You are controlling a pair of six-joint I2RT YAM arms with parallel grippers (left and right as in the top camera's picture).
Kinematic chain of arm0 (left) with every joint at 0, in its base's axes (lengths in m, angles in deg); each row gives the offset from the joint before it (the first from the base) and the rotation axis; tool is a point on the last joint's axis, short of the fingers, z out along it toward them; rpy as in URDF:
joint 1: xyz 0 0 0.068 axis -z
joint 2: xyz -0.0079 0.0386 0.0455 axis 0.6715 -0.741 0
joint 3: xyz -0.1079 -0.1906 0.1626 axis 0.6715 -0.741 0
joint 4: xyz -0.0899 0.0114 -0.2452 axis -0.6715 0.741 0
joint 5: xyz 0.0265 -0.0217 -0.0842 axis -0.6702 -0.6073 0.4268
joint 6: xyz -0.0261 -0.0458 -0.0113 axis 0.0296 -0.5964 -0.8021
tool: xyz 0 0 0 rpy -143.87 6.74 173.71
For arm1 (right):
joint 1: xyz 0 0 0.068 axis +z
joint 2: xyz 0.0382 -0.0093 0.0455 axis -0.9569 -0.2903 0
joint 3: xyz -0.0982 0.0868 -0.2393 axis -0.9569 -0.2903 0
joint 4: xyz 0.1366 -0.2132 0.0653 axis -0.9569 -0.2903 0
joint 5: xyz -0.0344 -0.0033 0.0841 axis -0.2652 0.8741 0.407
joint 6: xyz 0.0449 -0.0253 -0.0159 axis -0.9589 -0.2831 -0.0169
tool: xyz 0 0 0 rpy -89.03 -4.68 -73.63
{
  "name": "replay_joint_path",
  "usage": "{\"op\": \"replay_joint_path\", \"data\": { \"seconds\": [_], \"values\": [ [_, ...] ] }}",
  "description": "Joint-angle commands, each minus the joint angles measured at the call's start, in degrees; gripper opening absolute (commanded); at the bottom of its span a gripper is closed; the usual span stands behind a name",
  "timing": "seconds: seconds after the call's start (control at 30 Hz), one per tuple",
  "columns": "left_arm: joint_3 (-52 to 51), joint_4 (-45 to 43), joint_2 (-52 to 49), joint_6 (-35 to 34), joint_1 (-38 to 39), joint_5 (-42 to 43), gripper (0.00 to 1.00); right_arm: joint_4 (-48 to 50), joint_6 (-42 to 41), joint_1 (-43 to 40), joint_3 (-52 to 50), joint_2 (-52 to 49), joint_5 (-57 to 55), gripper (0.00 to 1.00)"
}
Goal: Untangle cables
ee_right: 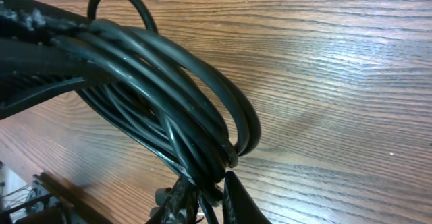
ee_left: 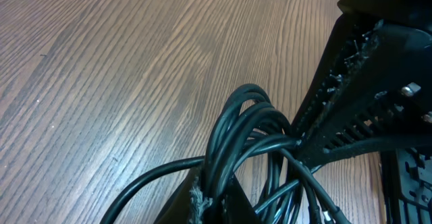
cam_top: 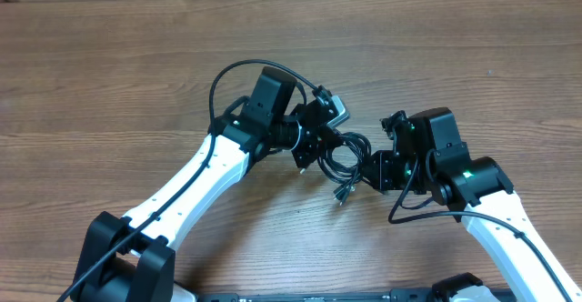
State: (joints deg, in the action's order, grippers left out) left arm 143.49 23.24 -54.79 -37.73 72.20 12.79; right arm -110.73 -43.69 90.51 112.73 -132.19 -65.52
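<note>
Both jaws are clamped nearly shut on the cables [cam_top: 348, 144], left gripper [cam_top: 324, 149] and right gripper [cam_top: 367, 167]; the next move probably calls for easing them apart.

The cables [cam_top: 344, 149] are thin, glossy black cords gathered into one tangled coil of overlapping loops, pinched together at two opposite sides, sitting over the middle of the wooden table [cam_top: 136, 65], silver-tipped plug ends [cam_top: 343, 196] trailing out below the bundle

Lab workbench, wood-grain table [cam_top: 109, 56], robot arms [cam_top: 191, 179]
</note>
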Motion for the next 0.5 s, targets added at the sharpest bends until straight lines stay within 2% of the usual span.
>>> {"op": "replay_joint_path", "data": {
  "seconds": [0.0,0.2,0.27,0.33,0.47],
  "values": [
    [0.92,-0.28,0.37,-1.49,0.44,3.04,0.04,0.87,0.46,0.24,0.5,-0.13,2.38,0.1],
    [0.92,-0.26,0.37,-1.7,0.44,3.06,0.04,0.87,0.46,0.24,0.48,-0.13,2.14,0.1],
    [0.92,-0.26,0.37,-1.7,0.44,3.06,0.04,0.87,0.44,0.24,0.48,-0.13,1.68,0.04],
    [0.92,-0.26,0.37,-1.7,0.35,3.04,0.04,0.37,-0.07,0.24,0.48,-0.13,-0.96,0.04],
    [0.92,-0.26,0.37,-2.93,-0.68,2.8,0.04,-2.43,-7.58,0.24,0.48,-0.13,-10.32,0.04]
  ]
}}
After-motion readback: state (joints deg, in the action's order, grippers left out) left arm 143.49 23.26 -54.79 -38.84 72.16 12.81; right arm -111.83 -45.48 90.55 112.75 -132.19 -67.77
